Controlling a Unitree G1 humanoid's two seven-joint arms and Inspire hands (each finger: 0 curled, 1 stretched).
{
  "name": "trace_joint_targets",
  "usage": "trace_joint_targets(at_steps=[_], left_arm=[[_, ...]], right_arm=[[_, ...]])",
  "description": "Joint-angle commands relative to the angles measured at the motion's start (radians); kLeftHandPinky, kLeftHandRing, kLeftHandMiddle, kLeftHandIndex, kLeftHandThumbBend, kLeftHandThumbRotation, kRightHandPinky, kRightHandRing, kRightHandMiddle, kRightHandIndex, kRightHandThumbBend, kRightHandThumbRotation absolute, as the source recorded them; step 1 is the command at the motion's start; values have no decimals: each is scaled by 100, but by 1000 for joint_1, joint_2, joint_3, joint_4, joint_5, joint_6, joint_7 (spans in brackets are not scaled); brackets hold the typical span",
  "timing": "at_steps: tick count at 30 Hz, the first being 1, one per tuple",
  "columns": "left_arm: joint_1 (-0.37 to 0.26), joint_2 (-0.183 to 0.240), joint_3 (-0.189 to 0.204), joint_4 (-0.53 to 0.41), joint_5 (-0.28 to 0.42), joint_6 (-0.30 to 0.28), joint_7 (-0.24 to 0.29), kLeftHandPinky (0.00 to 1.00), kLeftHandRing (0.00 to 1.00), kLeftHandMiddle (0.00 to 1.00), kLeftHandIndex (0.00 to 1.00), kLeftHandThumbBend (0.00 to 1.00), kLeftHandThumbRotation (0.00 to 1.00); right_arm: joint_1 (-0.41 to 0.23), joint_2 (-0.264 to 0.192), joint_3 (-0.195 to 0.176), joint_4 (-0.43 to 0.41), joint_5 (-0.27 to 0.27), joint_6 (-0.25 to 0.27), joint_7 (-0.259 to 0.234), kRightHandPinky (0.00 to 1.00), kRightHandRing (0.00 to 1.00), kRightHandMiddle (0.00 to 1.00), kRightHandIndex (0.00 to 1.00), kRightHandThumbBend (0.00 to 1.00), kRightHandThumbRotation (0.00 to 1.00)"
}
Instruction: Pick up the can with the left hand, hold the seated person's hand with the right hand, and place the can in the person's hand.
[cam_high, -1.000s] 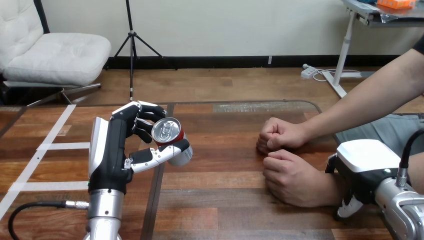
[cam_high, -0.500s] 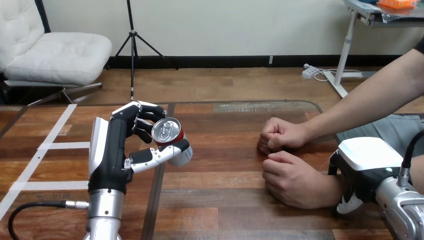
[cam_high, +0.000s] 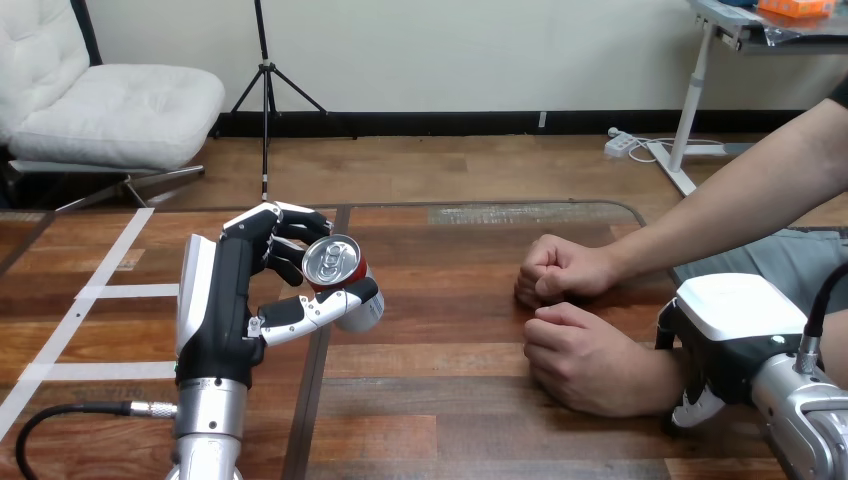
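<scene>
My left hand (cam_high: 225, 300) stands upright at the table's left middle, shut on a red can (cam_high: 340, 280) with a silver top; the can is held above the wood, tilted a little toward me. The person's arms come in from the right. Their farther hand (cam_high: 555, 270) is a fist resting on the table. Their nearer hand (cam_high: 580, 355) lies curled on the table in front of it. My right hand (cam_high: 735, 330) sits over the wrist of that nearer hand, its white back shell facing up; its grip on the wrist is hidden.
White tape strips (cam_high: 110, 292) cross the wooden table (cam_high: 450, 400) at the left. A dark seam (cam_high: 318, 370) runs down the tabletop under the can. About a hand's width of bare wood separates the can from the person's hands.
My right hand has shifted slightly to the right at the person's wrist. The left hand and the can have stayed in place.
</scene>
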Motion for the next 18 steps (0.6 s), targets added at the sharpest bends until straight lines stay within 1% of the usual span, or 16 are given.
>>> trace_joint_targets(at_steps=[1,5,7,11,16,18], left_arm=[[-52,12,12,-29,-2,-11,7,35,40,48,52,68,0],[-52,13,12,-29,3,-12,10,35,40,48,52,68,0],[-53,14,11,-28,6,-12,12,35,40,48,52,68,0],[-53,13,12,-28,4,-10,11,35,40,48,52,69,0],[-53,12,13,-29,3,-7,10,35,40,48,52,69,0],[-53,11,13,-30,0,-5,7,35,40,48,52,69,0]], right_arm=[[-71,-21,-27,-19,21,-11,-49,23,35,43,50,75,0],[-69,-21,-33,-25,38,-12,-50,22,33,42,47,76,0],[-68,-20,-35,-26,46,-12,-52,23,34,43,47,76,0],[-70,-26,-32,-30,45,-10,-48,24,35,43,46,73,0],[-72,-27,-33,-33,47,-5,-39,24,35,43,47,73,0],[-71,-28,-32,-32,44,-7,-46,24,35,43,47,73,0]])
